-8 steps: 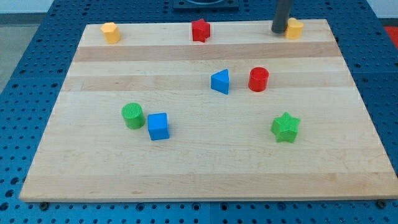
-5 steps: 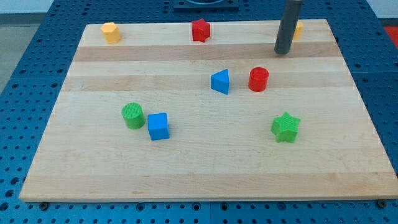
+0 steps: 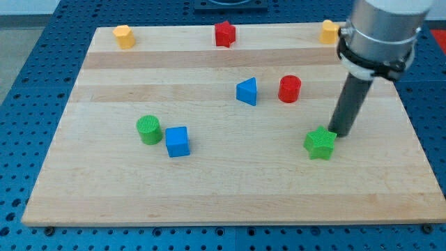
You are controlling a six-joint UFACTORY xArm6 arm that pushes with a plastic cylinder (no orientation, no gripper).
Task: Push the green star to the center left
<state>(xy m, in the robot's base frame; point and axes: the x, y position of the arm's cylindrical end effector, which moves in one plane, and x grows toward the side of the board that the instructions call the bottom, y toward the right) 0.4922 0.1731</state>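
The green star (image 3: 320,143) lies on the wooden board (image 3: 230,181) at the view's lower right. My tip (image 3: 341,133) stands just to the star's upper right, very close to or touching its edge. The dark rod rises from the tip to the arm's grey body at the view's top right.
A red cylinder (image 3: 289,89) and a blue triangular block (image 3: 247,92) sit above and left of the star. A green cylinder (image 3: 148,130) and a blue cube (image 3: 177,141) sit at centre left. A yellow block (image 3: 124,35), a red star (image 3: 224,33) and another yellow block (image 3: 329,31) line the top edge.
My tip has moved from the top right yellow block down the board to the green star's upper right. No block has moved.
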